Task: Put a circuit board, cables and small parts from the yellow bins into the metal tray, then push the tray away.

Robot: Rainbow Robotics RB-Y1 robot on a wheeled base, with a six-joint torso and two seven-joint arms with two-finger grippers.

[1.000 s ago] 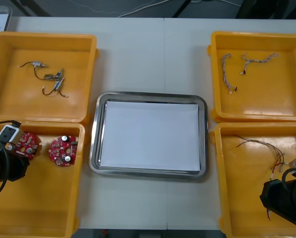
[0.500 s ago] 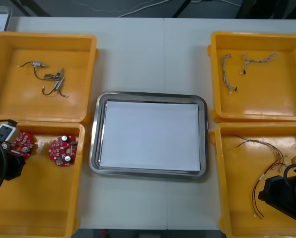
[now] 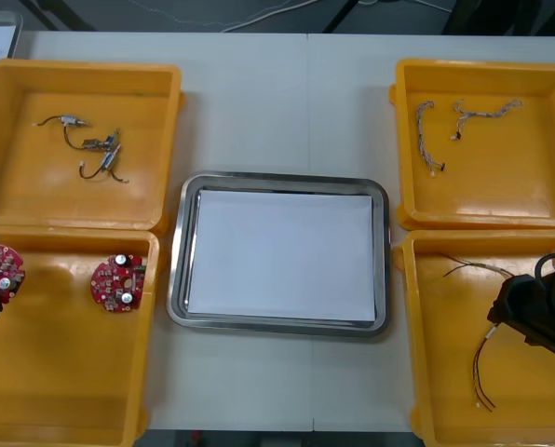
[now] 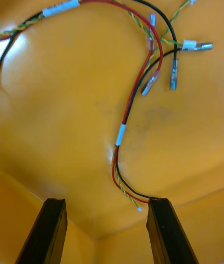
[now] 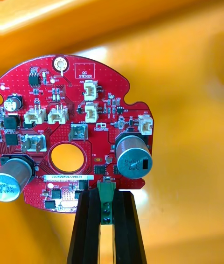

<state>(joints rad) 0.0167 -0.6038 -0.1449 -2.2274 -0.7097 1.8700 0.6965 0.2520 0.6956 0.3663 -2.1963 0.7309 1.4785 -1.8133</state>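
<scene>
L gripper point(image 5: 106, 198) moved left, pinching circuit board point(image 5: 70, 105) edge; R gripper point(image 4: 107, 203) spread over cable point(image 4: 120, 134).

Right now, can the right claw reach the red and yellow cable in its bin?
Probably yes. The right claw hangs open over the red and yellow cable, loose on the yellow bin's floor, nothing covering it. The left claw holds a circuit board far off.

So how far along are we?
Done: nothing, the tray holds no parts. In hand: left gripper shut on a board; right gripper open over the red and yellow cable. Left: both into the tray, other cables, small parts, then the push.
</scene>
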